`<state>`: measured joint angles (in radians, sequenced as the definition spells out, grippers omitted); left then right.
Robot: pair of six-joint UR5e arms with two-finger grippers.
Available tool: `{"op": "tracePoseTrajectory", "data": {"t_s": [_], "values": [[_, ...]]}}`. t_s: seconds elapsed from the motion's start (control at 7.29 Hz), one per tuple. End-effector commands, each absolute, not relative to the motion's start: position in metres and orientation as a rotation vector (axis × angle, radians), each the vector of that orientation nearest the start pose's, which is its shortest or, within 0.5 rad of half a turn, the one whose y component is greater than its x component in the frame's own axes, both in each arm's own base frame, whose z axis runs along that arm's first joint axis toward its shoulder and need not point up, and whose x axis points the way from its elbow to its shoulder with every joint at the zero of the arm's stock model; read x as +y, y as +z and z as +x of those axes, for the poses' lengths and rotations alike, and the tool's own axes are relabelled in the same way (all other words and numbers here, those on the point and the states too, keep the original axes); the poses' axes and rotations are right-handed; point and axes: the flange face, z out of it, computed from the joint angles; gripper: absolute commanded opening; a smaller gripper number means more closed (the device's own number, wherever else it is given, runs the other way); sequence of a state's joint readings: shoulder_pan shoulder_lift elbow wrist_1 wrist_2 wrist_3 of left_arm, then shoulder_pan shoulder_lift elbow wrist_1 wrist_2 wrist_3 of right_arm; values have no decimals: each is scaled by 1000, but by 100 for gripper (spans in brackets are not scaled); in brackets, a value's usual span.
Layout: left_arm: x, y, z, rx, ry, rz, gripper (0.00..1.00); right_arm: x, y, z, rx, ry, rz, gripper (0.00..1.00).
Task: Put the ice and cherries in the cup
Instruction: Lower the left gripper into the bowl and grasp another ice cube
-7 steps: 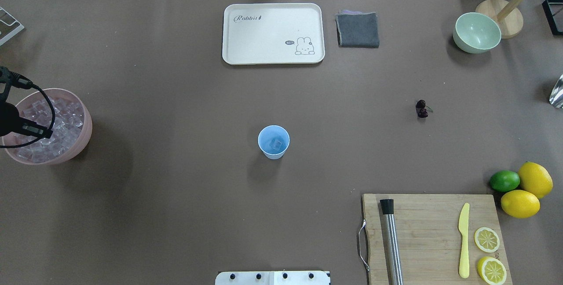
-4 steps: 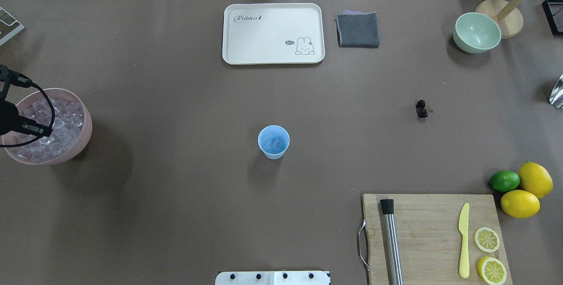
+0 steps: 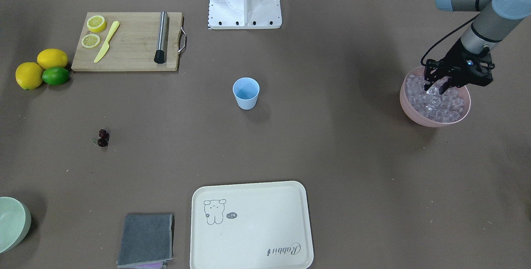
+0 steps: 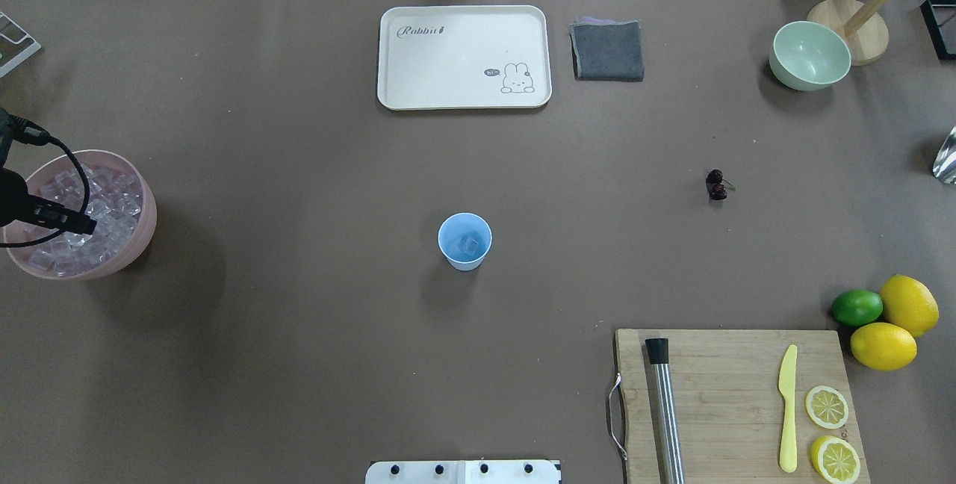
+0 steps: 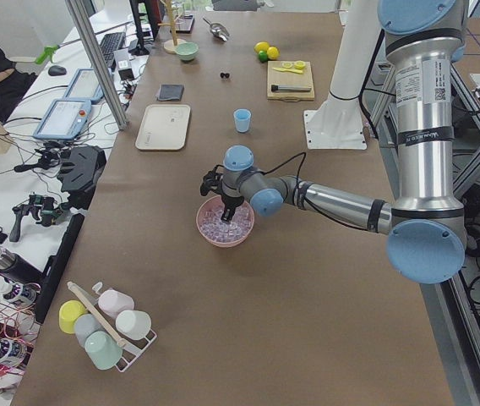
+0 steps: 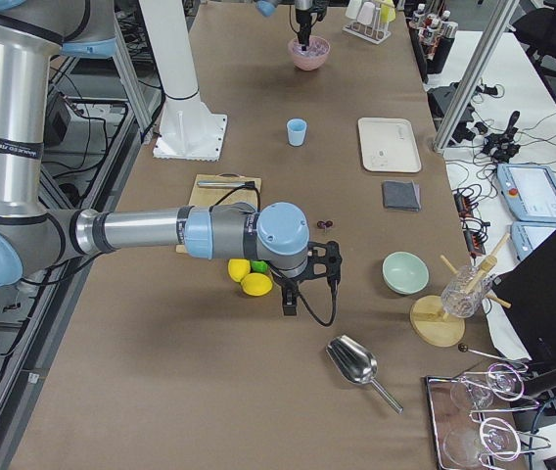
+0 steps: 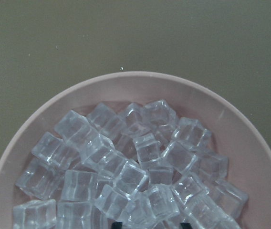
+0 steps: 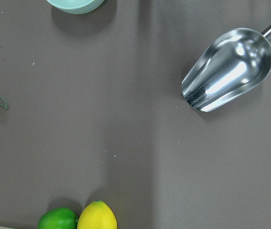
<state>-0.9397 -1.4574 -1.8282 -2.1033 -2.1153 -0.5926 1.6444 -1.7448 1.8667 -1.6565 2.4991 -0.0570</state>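
Counter (image 4: 299,364): brown, carrying every item. Bowl (image 3: 433,123): pink, at the overhead view's left edge, heaped with ice (image 7: 140,181). Cup (image 4: 464,241): upright at the frame's centre, mouth up and tapering to the base, with at least one cube visible inside.

Left end effector (image 3: 436,87): poised over the bowl with fingers apart and tips down among the cubes. No cube is seen clamped. Right end effector (image 6: 291,299): above the counter near the lemons. Its fingers are wide apart.

Cherries (image 4: 716,185): a joined pair at the overhead frame's right of centre, well apart from the cup. The long axis runs up and down the frame, and the stem points right.

Handling, as a judgement: the cubes look hard, light and slick, and lie tumbled with no long axis. Each is best taken across two opposite flat faces. The cherries are small and likely to roll, so a grip squarely across the fruit suits better than the thin stem.
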Motion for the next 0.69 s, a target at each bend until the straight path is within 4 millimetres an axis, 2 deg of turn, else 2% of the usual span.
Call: {"op": "tracePoseTrajectory", "data": {"t_s": [0.0,0.41,0.55], "values": [[-429,548,215,794,215,211,63,-413,588,84,-925,-2,96,100],[-428,549,218,794,221,205,63,-415,586,84,-923,-4,100,100],[-427,549,218,794,222,203,60,-415,586,84,-923,-4,100,100]]}}
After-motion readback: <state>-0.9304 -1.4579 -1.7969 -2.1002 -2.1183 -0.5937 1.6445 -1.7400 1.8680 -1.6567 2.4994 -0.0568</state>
